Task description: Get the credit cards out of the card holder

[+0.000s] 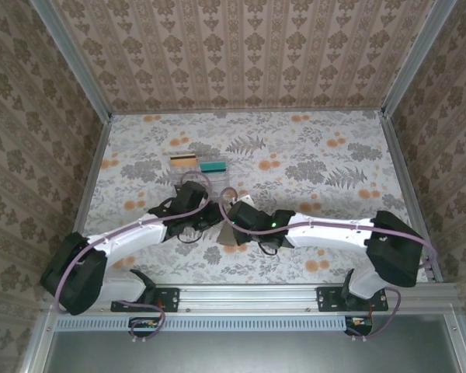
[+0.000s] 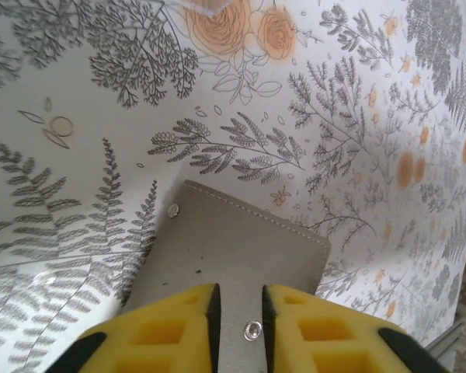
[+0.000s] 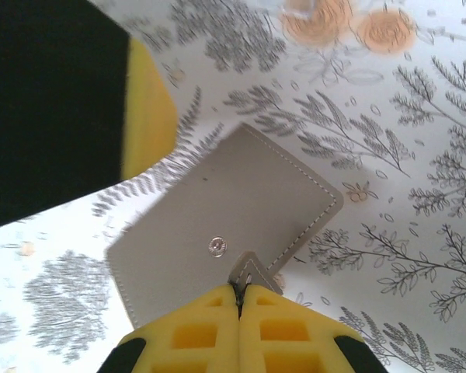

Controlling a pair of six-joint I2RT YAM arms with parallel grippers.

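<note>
The floral-covered bench (image 1: 334, 155) carries the left arm (image 1: 124, 241) and the right arm (image 1: 326, 231), which meet near its middle. The card holder (image 1: 231, 233) sits between them, folded shut with its grey-brown outside up. Farther back, an orange-and-black card (image 1: 184, 161) and a teal card (image 1: 213, 166) lie side by side in a clear plastic tray. The left jaws stand a little apart at one edge of the holder, and its surface shows through the gap. The right jaws are closed, pinching the holder's small side tab (image 3: 252, 273).
</note>
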